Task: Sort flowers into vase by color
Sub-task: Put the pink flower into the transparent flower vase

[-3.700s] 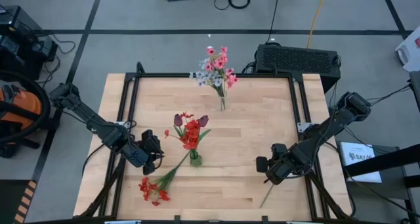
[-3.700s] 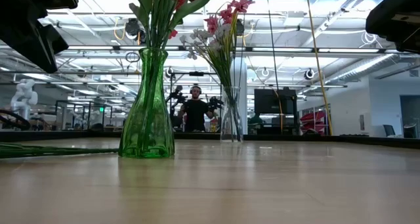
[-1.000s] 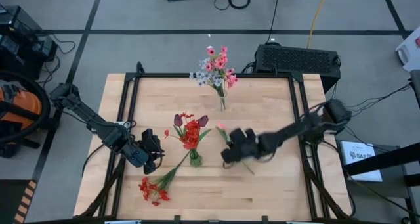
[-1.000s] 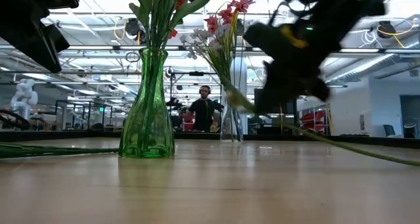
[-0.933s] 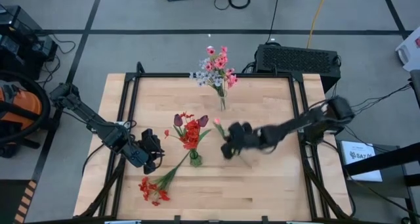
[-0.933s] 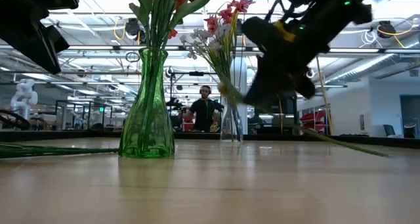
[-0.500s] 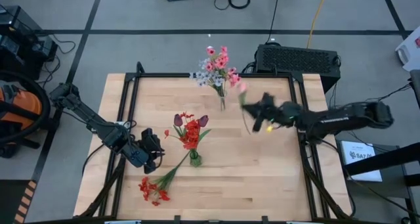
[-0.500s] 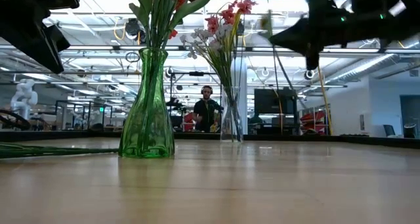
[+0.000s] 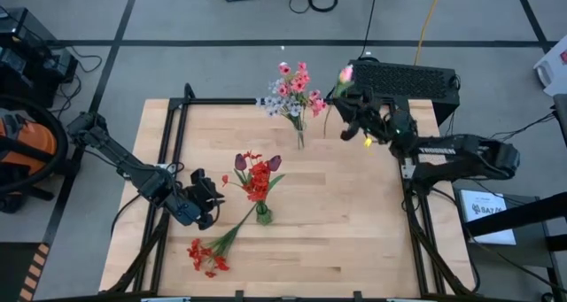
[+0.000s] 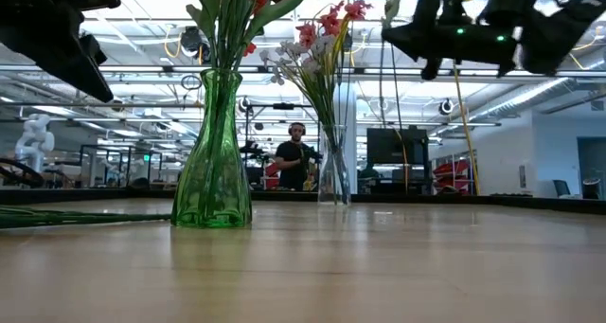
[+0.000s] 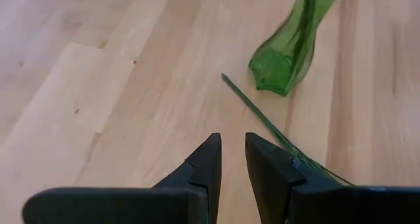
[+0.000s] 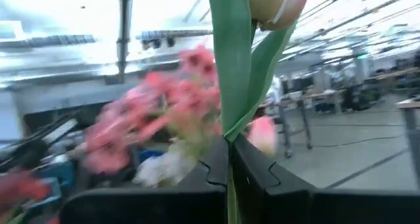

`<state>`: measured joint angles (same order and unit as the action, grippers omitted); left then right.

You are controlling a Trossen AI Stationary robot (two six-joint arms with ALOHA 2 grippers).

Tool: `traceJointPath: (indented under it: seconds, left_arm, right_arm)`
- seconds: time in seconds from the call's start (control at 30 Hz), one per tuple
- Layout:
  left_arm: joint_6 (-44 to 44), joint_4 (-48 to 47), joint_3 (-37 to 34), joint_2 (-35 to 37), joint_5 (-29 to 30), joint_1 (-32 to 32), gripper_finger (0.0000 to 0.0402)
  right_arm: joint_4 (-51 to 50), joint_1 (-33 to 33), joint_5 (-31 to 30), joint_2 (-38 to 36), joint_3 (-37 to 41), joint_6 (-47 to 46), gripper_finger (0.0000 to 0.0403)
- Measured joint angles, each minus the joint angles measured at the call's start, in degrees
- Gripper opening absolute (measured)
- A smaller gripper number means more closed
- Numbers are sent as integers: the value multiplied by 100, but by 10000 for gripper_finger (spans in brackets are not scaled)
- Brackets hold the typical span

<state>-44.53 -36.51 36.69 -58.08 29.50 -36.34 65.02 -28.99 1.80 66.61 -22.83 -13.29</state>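
Pink tulip (image 9: 345, 73) clamped in the right tool (image 9: 344, 105) — raised beside the clear vase (image 9: 300, 139).

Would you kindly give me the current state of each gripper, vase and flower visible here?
Right gripper: shut on the pink tulip, raised beside the clear vase.
Pink tulip: held, off the table.
Left gripper: jaws slightly apart, empty.
Green vase: upright, holding red and maroon flowers.
Clear vase: upright, holding pink and whitish flowers.
Red flower: lying on the table.
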Motion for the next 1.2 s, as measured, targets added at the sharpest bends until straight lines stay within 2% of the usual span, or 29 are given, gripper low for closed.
traceJointPath:
  seconds: [0.1,0.23,0.37,0.63,1.0,1.2]
  left_arm:
    - [0,-2,0,0,155,0,75]
    - [0,-2,0,0,411,4,75]
    - [0,-2,0,0,445,4,75]
    - [-3,-1,0,0,434,1,75]
    - [-15,0,0,0,378,0,75]
    - [-14,0,0,0,376,0,75]
  right_arm:
    - [258,-272,37,368,-266,-118,0]
    - [1547,-607,631,971,-446,-582,0]
    - [2423,-741,789,1634,-646,-1005,0]
    - [2478,-731,1673,2455,-1282,-1307,0]
    - [2482,-731,1688,3032,-1296,-963,0]
    - [2486,-728,1963,3411,-1296,-963,0]
